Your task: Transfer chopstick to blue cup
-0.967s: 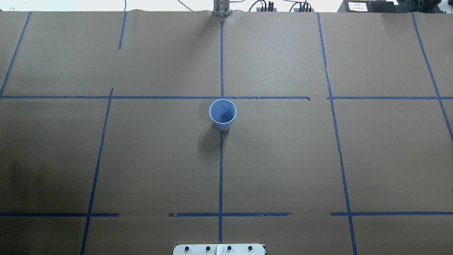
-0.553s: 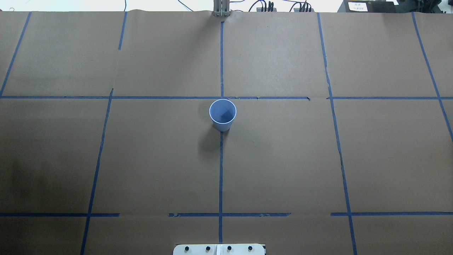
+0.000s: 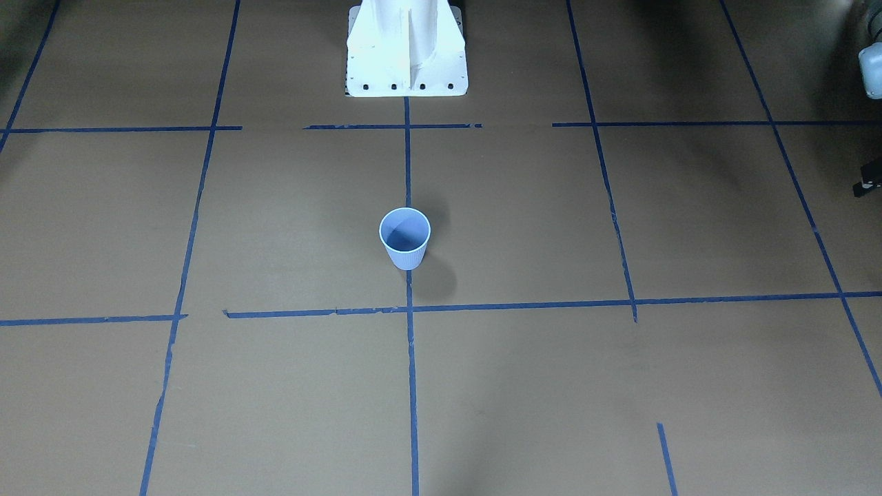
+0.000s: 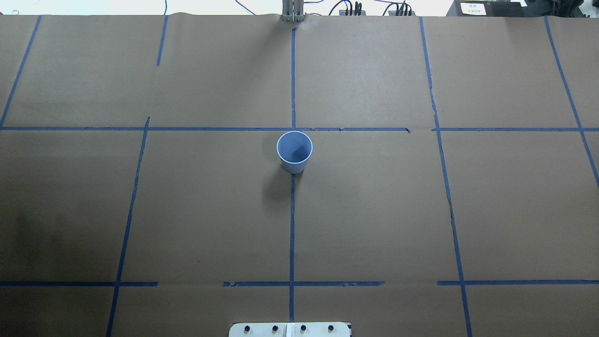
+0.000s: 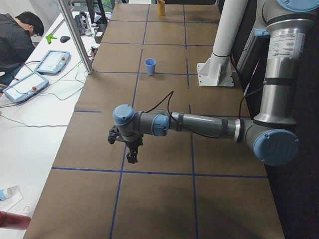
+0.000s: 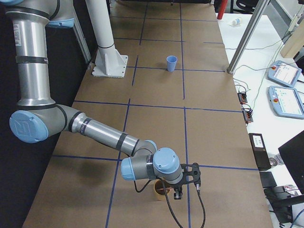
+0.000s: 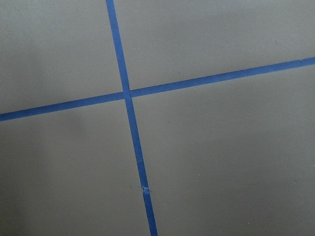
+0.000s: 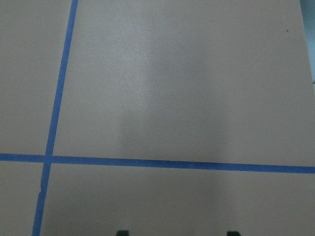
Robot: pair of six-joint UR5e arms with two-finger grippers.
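- Blue cup (image 4: 294,150): upright and open-mouthed at the middle of the paper-covered table (image 4: 374,210), its base on the centre one of the blue tape lines (image 4: 292,224). Nothing in it that I can see.
- Chopstick: a thin stick shows in the orange cup's mouth. That cup stands at the table's right-hand end, directly under the right arm's wrist and half hidden by it.
- Right gripper (image 6: 186,190): low over that end of the table, just above the orange cup. Its wrist camera shows two dark fingertips (image 8: 122,232) well apart with only bare paper between them, so the jaws are spread and hold nothing.
- Left gripper (image 5: 130,157): hangs over a tape crossing at the left end, well apart from the blue cup. Its jaws are spread wide (its own camera shows only paper and tape).
- Handling, judged: a thin stick should be light, stiff and smooth. It is likely to swivel or slide in a loose pinch and to roll if dropped flat.
- Where to hold: across the shaft near the upper third, jaws square to it, leaving the lower end free to lead into the cup.
- Blue cup looks light and narrow-based, so a sideways knock on the rim could tip it. Bring the stick in from above.
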